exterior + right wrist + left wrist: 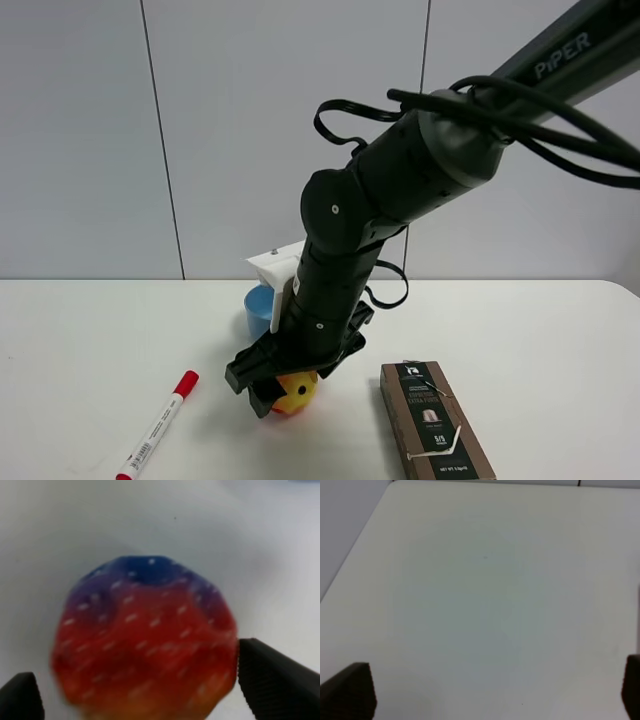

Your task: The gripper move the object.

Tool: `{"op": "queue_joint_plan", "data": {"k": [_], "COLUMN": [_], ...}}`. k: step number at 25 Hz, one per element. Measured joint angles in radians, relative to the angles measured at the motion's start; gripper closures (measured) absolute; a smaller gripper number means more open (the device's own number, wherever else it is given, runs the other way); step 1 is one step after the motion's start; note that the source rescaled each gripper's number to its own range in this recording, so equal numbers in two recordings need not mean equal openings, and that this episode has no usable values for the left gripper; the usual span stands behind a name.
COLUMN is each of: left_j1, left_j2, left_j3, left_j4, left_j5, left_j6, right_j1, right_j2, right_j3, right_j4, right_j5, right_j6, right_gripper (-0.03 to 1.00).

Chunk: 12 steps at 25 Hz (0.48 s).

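My right end effector (272,386) is down over the rainbow ball (298,393), its fingers (272,680) straddling it. One pad touches the ball and the other sits just beside it, so I cannot tell whether it is gripped. The ball is at 6 o'clock of the blue bowl (258,308), with the marker (158,425) at its 9 and a brown box (435,425) at its 3. My left end effector (490,685) is spread wide over the bench (485,580).

Bright, even light, faint soft shadows on the table (90,330), wrist views hazy — ball (145,645) blurred close-up
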Motion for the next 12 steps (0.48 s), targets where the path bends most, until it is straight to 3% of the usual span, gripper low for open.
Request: {"op": "queue_joint_plan", "data": {"k": [2, 5, 7, 12], "left_j1": [0.0, 0.0, 0.0, 0.0], "left_j2": [0.0, 0.0, 0.0, 0.0], "left_j3": [0.0, 0.0, 0.0, 0.0], "left_j4": [0.0, 0.0, 0.0, 0.0], "left_j5": [0.0, 0.0, 0.0, 0.0], "left_j6": [0.0, 0.0, 0.0, 0.0], "right_j1": [0.0, 0.0, 0.0, 0.0], "right_j2": [-0.021, -0.065, -0.101, -0.216], "right_j3": [0.0, 0.0, 0.0, 0.0], "right_j4": [0.0, 0.0, 0.0, -0.016], "right_j5": [0.0, 0.003, 0.004, 0.024], "right_j6": [0.008, 0.008, 0.023, 0.045], "right_gripper": [0.48, 0.17, 0.04, -0.03]}}
